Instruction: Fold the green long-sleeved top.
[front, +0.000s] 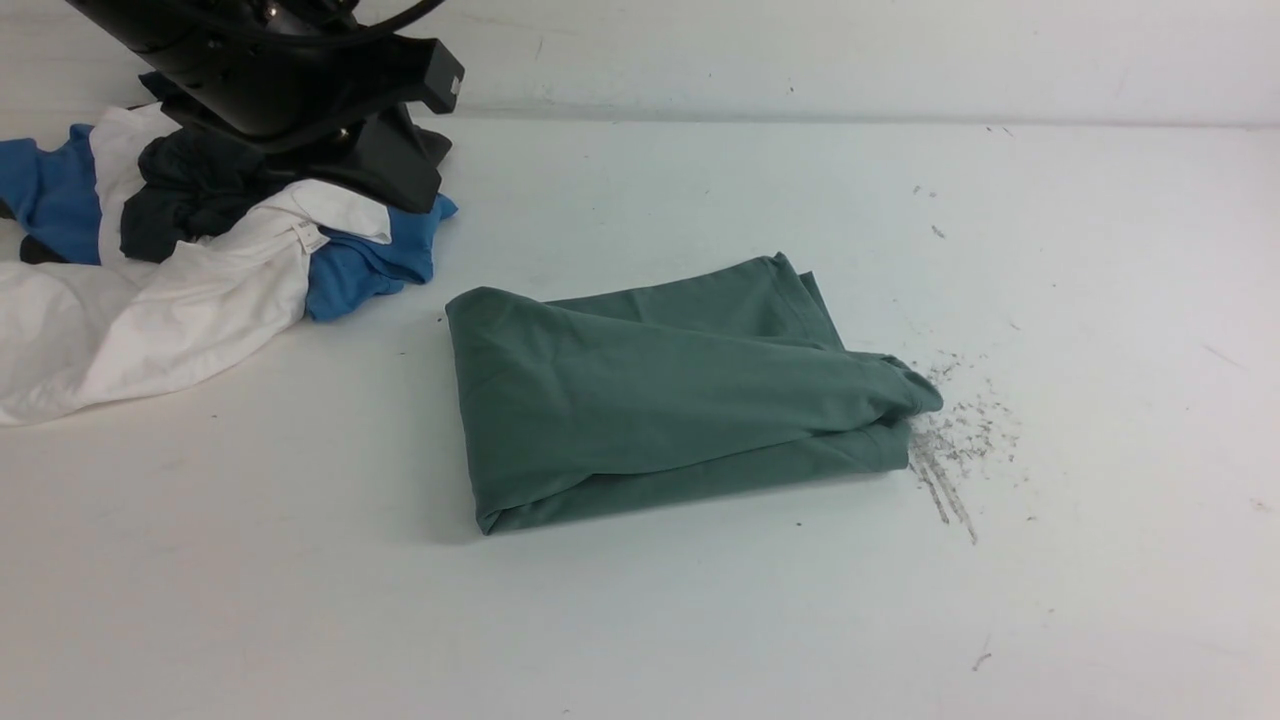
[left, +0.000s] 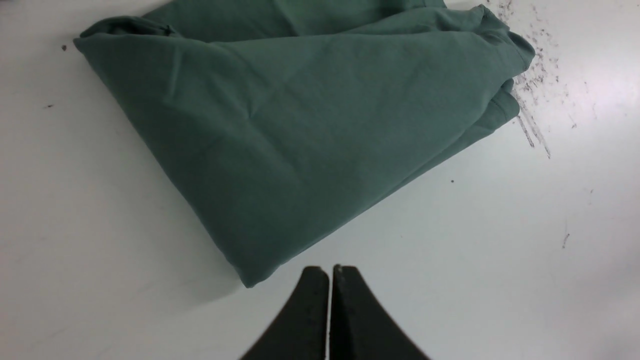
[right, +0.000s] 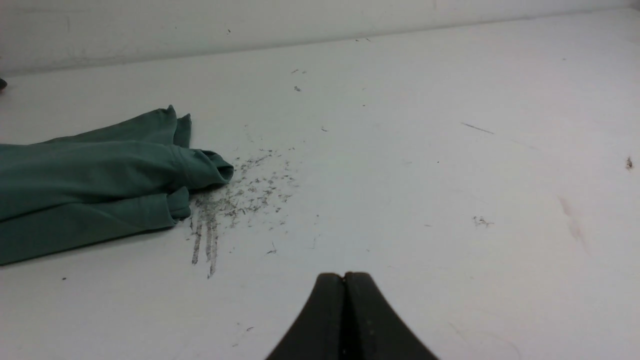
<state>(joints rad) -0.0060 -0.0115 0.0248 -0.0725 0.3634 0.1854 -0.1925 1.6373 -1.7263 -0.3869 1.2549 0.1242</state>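
The green long-sleeved top (front: 660, 390) lies folded into a compact rectangle in the middle of the white table (front: 700, 620). The left wrist view shows it (left: 300, 125) as a layered bundle with one corner close to my left gripper (left: 330, 270), which is shut, empty and apart from the cloth. The right wrist view catches its cuff end (right: 100, 180) off to the side. My right gripper (right: 344, 275) is shut over bare table, holding nothing. The front view shows only part of the left arm (front: 300, 90) at the top left and its fingertips.
A heap of blue, white and dark charcoal garments (front: 180, 260) lies at the back left under the left arm. Dark scuff marks (front: 950, 440) spot the table by the top's right end. A white wall (front: 800, 50) runs along the back.
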